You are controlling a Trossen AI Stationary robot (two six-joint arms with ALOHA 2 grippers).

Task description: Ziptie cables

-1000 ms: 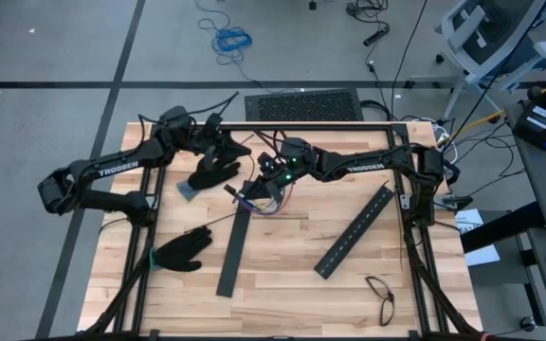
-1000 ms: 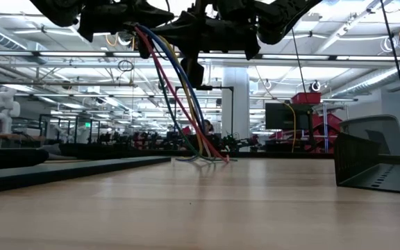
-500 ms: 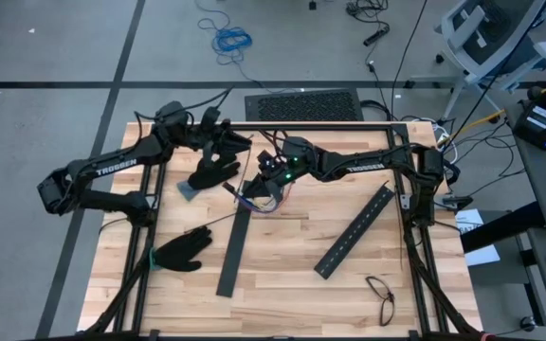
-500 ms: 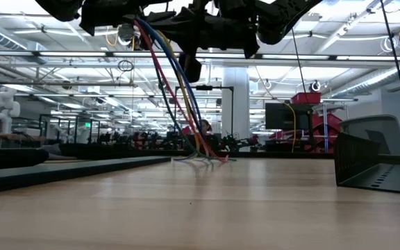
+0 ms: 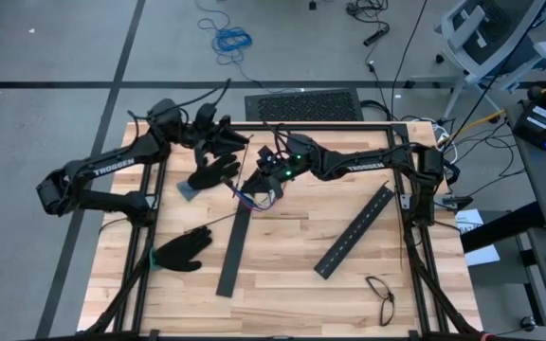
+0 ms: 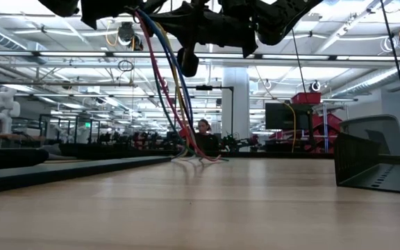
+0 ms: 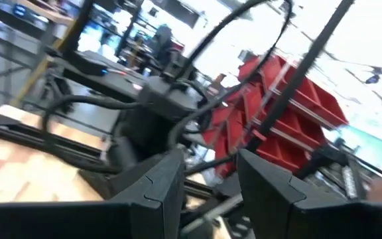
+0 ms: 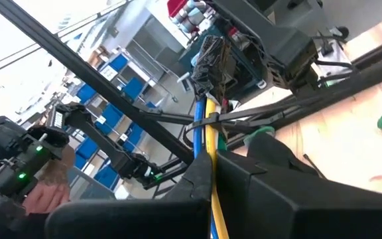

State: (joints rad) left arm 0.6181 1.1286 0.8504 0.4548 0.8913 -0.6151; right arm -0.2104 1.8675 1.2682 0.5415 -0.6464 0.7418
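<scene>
The cables, a bundle of red, blue, green and yellow wires, hang from my right gripper, which is shut on them over the table's middle. In the low view the cables drop to the tabletop, where their lower ends rest. A thin dark band loops round the bundle beyond the fingers. One loose ziptie lies flat on the wood. My left gripper stands open near the far edge, to the cables' left, with nothing between its fingers. My right gripper pinches the bundle of cables between its two fingers, below the dark band. The fingers point about level and lie across the wires. The wires hang down from the hold, slack, and their lower ends rest on the table.
A black glove lies beside the cables and another near the left edge. Two long black slotted bars lie on the wood. A pair of glasses sits at the near right. A black frame rail runs along the far edge.
My left gripper has risen. The cables, which slanted from top to table, now hang steeper, and their lower ends have slid a little along the table.
</scene>
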